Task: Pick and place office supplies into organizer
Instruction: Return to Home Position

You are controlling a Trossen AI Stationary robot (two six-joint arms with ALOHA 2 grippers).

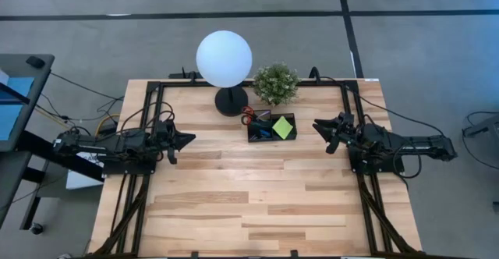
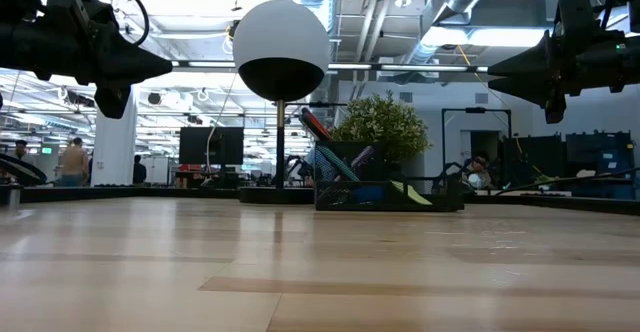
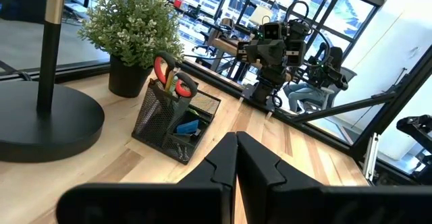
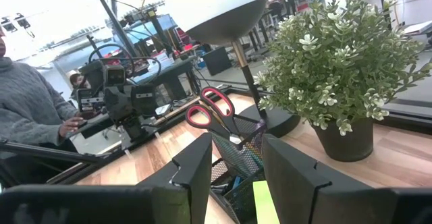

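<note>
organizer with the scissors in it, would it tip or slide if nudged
Probably slides easily: the organizer is thin wire mesh, so likely light, on a smooth wooden table. It may also tip, since the scissors stand tall above its rim.

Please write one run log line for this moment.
left tool shut, empty, raised | right tool open, empty, raised | scissors, sticky pad in organizer beside plant

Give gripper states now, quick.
Left gripper: closed, holding nothing.
Right gripper: open, holding nothing.
</note>
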